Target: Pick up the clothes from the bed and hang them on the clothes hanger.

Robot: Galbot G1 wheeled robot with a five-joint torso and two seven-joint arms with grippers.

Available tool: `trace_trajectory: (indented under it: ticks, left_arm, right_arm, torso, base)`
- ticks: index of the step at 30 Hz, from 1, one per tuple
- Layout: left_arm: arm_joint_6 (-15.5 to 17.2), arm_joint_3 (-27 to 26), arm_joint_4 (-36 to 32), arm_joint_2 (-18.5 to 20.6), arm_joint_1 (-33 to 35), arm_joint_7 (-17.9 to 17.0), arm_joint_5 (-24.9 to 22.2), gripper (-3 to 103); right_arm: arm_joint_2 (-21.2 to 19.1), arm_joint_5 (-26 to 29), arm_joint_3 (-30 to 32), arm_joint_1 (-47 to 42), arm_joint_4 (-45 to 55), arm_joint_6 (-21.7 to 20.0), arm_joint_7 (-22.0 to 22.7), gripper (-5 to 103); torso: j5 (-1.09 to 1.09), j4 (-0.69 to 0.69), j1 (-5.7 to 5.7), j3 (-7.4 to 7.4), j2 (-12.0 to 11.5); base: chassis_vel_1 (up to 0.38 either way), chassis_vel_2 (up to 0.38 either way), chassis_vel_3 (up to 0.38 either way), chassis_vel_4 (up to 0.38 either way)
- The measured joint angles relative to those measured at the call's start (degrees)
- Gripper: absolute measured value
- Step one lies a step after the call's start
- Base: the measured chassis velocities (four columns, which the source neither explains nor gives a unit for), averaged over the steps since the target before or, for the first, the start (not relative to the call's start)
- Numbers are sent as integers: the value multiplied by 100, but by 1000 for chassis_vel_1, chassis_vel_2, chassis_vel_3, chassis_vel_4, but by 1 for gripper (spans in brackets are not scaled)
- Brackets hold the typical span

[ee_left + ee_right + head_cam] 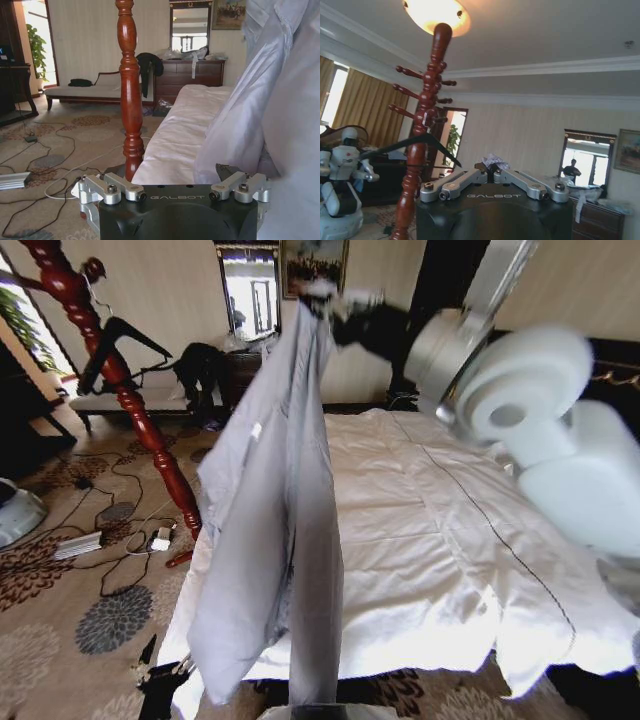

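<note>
right hand [491, 175] pinched shut on the jacket [275, 510], i hold it high beside the bed [450, 540]; thin fabric could slip free short of the hanger [120, 345].

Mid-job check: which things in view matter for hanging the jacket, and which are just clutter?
Job:
grey jacket, held up by the right claw
black hanger on the red coat stand
bed

Clutter:
floor cables
bench
dresser

Crumply thin cloth jacket [270, 500]
</note>
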Motion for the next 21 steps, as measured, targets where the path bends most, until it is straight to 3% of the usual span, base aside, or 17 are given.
trace_trajectory:
  ticks: [4, 11, 15, 18, 21]
  left_arm:
    - [61, 20, -15, -23, -43, -16, 25, 100]
    - [184, 86, -110, 69, -143, -54, 22, 100]
    - [291, 128, -142, 114, -238, -113, 41, 100]
    - [376, 133, -213, 136, -279, -137, 71, 100]
    - [450, 130, -287, 206, -309, -153, 76, 100]
  right_arm:
    - [35, -843, 71, -317, -747, 202, -367, 1]
    - [-423, -1100, 582, -1520, -67, 295, -219, 1]
    - [-750, -1205, 1277, -2572, 540, 300, -81, 1]
    - [-1192, -1400, 2148, -4128, 1217, 275, -103, 1]
    - [-1376, -1646, 2734, -5046, 1489, 295, -221, 1]
  torso:
    - [0, 1, 1, 1, 0]
    - [2, -2, 0, 0, 0]
    - [-1, 2, 1, 0, 0]
    - [4, -3, 0, -1, 0]
    - [0, 0, 0, -1, 1]
  base:
    - [0, 0, 0, 0]
    - [0, 0, 0, 0]
    - [0, 0, 0, 0]
    - [0, 0, 0, 0]
    - [0, 0, 0, 0]
